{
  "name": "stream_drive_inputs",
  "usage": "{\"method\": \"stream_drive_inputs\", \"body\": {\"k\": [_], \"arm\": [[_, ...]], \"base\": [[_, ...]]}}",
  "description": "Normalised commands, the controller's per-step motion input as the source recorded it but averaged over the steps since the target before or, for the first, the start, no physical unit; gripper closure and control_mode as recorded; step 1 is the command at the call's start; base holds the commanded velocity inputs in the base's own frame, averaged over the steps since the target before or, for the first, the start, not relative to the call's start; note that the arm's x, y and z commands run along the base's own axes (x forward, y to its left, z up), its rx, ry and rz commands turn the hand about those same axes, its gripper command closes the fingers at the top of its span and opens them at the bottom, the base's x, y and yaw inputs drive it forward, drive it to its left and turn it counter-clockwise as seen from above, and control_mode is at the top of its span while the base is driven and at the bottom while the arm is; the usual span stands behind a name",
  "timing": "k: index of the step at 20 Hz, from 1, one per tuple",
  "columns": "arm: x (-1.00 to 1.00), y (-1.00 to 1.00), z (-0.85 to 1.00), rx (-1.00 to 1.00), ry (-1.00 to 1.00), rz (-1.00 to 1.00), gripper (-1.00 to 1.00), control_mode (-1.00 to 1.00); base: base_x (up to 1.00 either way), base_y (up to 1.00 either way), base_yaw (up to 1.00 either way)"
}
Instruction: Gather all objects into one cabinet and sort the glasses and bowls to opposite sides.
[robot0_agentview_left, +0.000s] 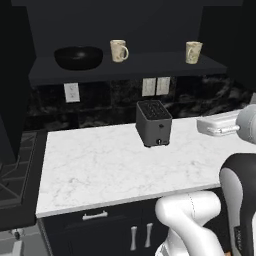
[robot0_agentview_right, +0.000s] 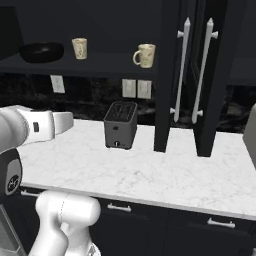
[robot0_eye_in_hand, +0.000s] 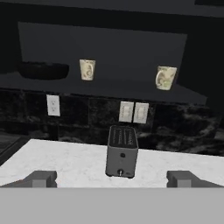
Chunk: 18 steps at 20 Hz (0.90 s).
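Fingertips stand wide apart at the bottom of your hand view, with nothing between them, so your gripper is empty and hangs above the marble worktop, well short of the shelf.

On the dark cabinet shelf the black bowl sits toward the left end, a cream mug stands just beside it on its right, and a second mug stands alone near the right end. You see two mugs, and I cannot tell where any other is.

Watch these risks:
- The toaster stands near the back edge of the worktop, directly between your hand and the shelf. A low, straight reach would likely clip its top.
- The mug beside the bowl has little free room on its left. Wide fingers coming in there could nudge the bowl toward the shelf's front edge.
- The shelf board is shallow and the mugs look light, so a push rather than a clean pinch may tip one off.
- In the right base view a tall cabinet door stands just right of the far mug, so a swing from that side may strike it.
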Motion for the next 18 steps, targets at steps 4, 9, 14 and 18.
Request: {"method": "stream_drive_inputs", "body": {"k": [4, 9, 14, 18], "arm": [[0.00, 0.00, 0.00, 0.00, 0.00, 0.00, -1.00, 1.00], [0.00, 0.00, 0.00, 0.00, 0.00, 0.00, -1.00, 1.00], [0.00, 0.00, 0.00, 0.00, 0.00, 0.00, -1.00, 1.00], [0.00, 0.00, 0.00, 0.00, 0.00, 0.00, -1.00, 1.00]], "base": [[-0.18, 0.00, -0.37], [-0.31, 0.00, -0.44], [-0.51, 0.06, -0.49], [-0.62, 0.06, -0.52]]}}
